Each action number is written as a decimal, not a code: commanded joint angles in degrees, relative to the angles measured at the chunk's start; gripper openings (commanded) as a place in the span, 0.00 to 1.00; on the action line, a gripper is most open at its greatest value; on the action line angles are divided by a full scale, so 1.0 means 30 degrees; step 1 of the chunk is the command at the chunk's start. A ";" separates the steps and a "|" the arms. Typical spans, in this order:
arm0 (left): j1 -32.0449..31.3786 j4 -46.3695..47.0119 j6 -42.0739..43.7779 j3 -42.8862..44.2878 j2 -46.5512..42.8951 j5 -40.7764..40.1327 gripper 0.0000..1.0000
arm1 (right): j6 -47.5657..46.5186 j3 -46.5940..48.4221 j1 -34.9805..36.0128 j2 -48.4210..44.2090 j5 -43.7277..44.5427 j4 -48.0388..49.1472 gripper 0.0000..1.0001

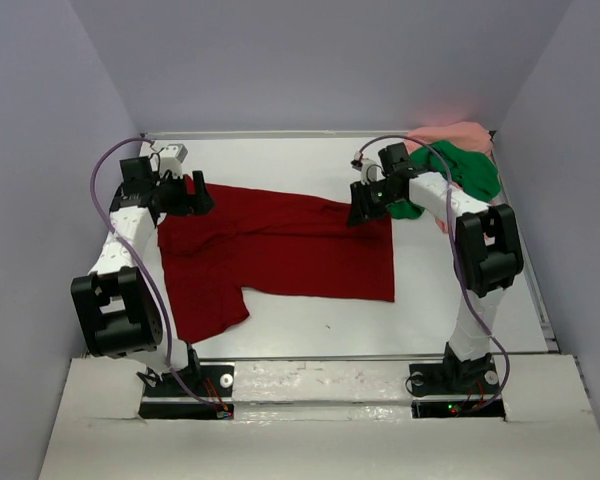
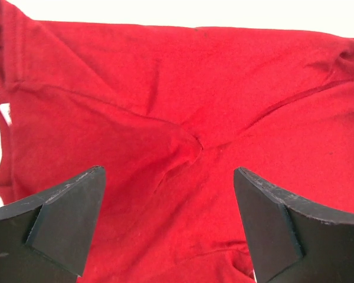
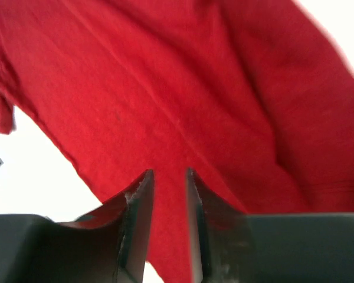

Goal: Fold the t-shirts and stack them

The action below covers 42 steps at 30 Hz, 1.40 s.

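Basically the dark red t-shirt [image 1: 280,255] lies spread on the table [image 1: 310,335] for folding. Over its far-left corner the left gripper [image 1: 195,193] gapes wide, empty; the right gripper [image 1: 363,208], partly open, hovers over its far-right edge. The green t-shirt [image 1: 470,168] and pink t-shirt [image 1: 460,132] sit heaped far right, waiting.

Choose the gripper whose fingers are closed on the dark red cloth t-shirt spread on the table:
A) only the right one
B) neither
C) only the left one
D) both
B: the right gripper hovers over the dark red cloth t-shirt with partly open fingers, while the left gripper hangs wide open above it.
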 commanded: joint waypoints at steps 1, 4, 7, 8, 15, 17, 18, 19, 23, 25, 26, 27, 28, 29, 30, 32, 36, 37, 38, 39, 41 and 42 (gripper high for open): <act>-0.0388 0.1476 0.0152 -0.0243 0.0592 0.0376 0.99 | -0.0578 0.0833 0.0092 -0.1023 0.1121 0.1785 0.38; -0.0563 0.1539 -0.0229 -0.0126 0.1353 0.0376 0.99 | -0.0404 0.1914 0.0092 -0.0584 0.1355 0.1757 0.27; -0.0710 0.1537 -0.0318 -0.0066 0.1969 -0.0121 0.99 | -0.0053 0.2270 0.0092 0.0148 0.0508 0.1757 0.15; -0.0768 0.1538 -0.0260 -0.0153 0.2057 -0.0093 0.99 | 0.0093 0.2503 0.0092 0.0643 0.0390 0.1757 0.10; -0.0827 0.2065 -0.0172 -0.0535 0.1853 -0.0415 0.99 | -0.0255 0.2448 0.0092 0.1849 0.0183 0.1815 0.00; -0.0857 0.2211 -0.0200 -0.0594 0.1853 -0.0473 0.99 | -0.0607 0.2243 0.0092 0.1850 0.0766 0.1932 0.00; -0.0886 0.2241 -0.0230 -0.0623 0.1882 -0.0416 0.99 | -0.0985 0.2068 0.0092 0.1849 0.1292 0.2136 0.00; -0.0886 0.2270 -0.0259 -0.0652 0.1882 -0.0386 0.99 | -0.1105 0.1979 -0.0111 0.1820 0.1442 0.2254 0.00; -0.1003 0.2388 -0.0289 -0.0857 0.1707 -0.0503 0.99 | -0.1428 0.1716 -0.0318 0.1791 0.1999 0.2751 0.00; -0.1003 0.2475 -0.0289 -0.0945 0.1502 -0.0562 0.99 | -0.1516 0.1453 -0.0494 0.1732 0.2438 0.3162 0.00; -0.1003 0.2504 -0.0289 -0.1032 0.1415 -0.0591 0.99 | -0.1575 0.1277 -0.0494 0.1703 0.2584 0.3366 0.00; -0.0974 0.2534 -0.0289 -0.1149 0.1240 -0.0736 0.99 | -0.1604 0.1072 -0.0697 0.1471 0.2963 0.3919 0.00; -0.1003 0.2679 -0.0318 -0.1208 0.1122 -0.0738 0.99 | -0.1575 0.0780 -0.0699 0.1265 0.3170 0.4389 0.00; -0.1003 0.2796 -0.0318 -0.1325 0.0976 -0.0825 0.99 | -0.1546 0.0023 -0.0699 0.1060 0.3375 0.4829 0.00; -0.1032 0.2914 -0.0318 -0.1500 0.0742 -0.0970 0.99 | -0.1459 -0.0303 -0.0931 0.0594 0.3580 0.5674 0.00; -0.1033 0.3206 -0.0405 -0.1706 0.0507 -0.1118 0.99 | -0.1167 -0.1151 -0.0933 0.0152 0.3582 0.6470 0.00; -0.1091 0.3384 -0.0465 -0.1795 0.0067 -0.1294 0.99 | -0.0463 -0.1683 -0.1546 -0.0871 0.1684 0.7118 0.00; -0.1062 0.3239 -0.0435 -0.1766 0.0008 -0.1294 0.99 | -0.0317 -0.1829 -0.1548 -0.1223 0.1272 0.7118 0.00; -0.1091 0.3179 -0.0377 -0.1737 -0.0138 -0.1236 0.99 | -0.0170 -0.2004 -0.1722 -0.1633 0.0717 0.7118 0.00; -0.1091 0.3121 -0.0290 -0.1794 -0.0284 -0.1149 0.99 | -0.0198 -0.2238 -0.1724 -0.2130 -0.0420 0.7147 0.00; -0.1091 0.3003 -0.0201 -0.1911 -0.1015 -0.0914 0.99 | -0.0227 -0.2883 -0.1724 -0.3910 -0.1539 0.7148 0.00; -0.1062 0.2974 -0.0143 -0.2028 -0.1627 -0.0855 0.99 | -0.0140 -0.3059 -0.1724 -0.4589 -0.2502 0.7147 0.00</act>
